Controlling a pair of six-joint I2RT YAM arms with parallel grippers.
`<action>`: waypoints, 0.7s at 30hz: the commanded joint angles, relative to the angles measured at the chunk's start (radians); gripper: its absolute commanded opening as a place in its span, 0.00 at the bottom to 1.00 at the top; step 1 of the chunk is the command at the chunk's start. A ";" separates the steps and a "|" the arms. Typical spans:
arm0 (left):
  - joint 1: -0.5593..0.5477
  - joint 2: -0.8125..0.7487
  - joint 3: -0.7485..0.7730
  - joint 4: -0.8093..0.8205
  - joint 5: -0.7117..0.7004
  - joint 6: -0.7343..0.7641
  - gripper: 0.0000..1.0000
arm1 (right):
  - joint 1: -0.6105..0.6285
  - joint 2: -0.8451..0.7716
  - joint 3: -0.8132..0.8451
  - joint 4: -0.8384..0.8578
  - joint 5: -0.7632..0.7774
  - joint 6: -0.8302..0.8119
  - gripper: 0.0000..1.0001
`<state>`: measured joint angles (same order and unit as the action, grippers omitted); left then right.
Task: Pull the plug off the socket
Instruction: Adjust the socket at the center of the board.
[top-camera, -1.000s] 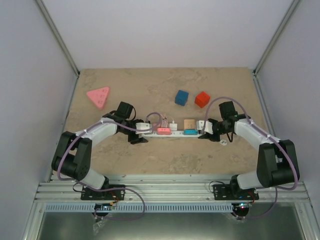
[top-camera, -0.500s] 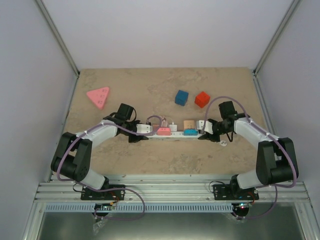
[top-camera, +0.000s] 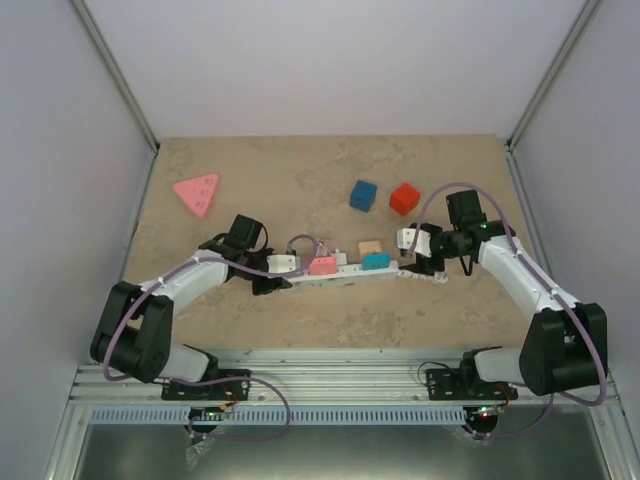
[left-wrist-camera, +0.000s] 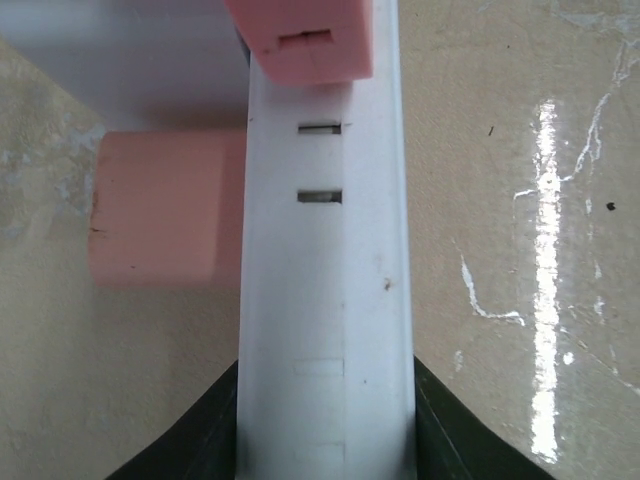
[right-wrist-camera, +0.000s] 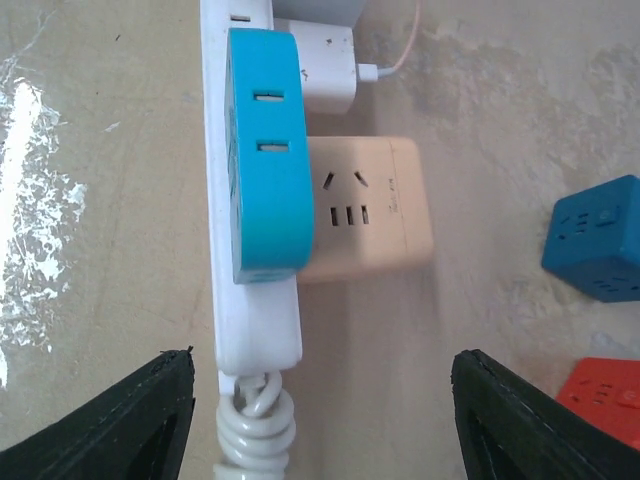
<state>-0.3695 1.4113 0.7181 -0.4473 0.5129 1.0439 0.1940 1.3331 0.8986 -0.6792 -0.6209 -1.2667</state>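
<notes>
Not done yet — plug seated mid-socket. Left gripper pinches one end of socket; right gripper spread wide, straddling socket's other end, not touching — actual pull left to do.

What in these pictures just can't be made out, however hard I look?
- Plug: its prongs are hidden where it meets the socket. In the top view it is too small to judge.
- Plug's cable: it runs off the top edge of the right wrist view.
- Socket's left end: covered by the left gripper in the top view.
- Red cube: cut off by the corner of the right wrist view.
</notes>
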 joint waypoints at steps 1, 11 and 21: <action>-0.002 -0.055 -0.014 -0.011 -0.020 -0.055 0.00 | 0.002 -0.025 0.050 -0.123 0.032 -0.018 0.72; 0.000 -0.212 -0.144 0.100 -0.057 -0.140 0.00 | 0.314 -0.103 0.120 -0.034 0.158 0.227 0.74; 0.028 -0.345 -0.203 0.011 -0.057 -0.087 0.00 | 0.443 0.069 0.226 -0.001 0.175 0.267 0.72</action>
<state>-0.3664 1.1297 0.5220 -0.4297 0.4282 0.9230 0.6312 1.3499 1.0866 -0.6930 -0.4675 -1.0286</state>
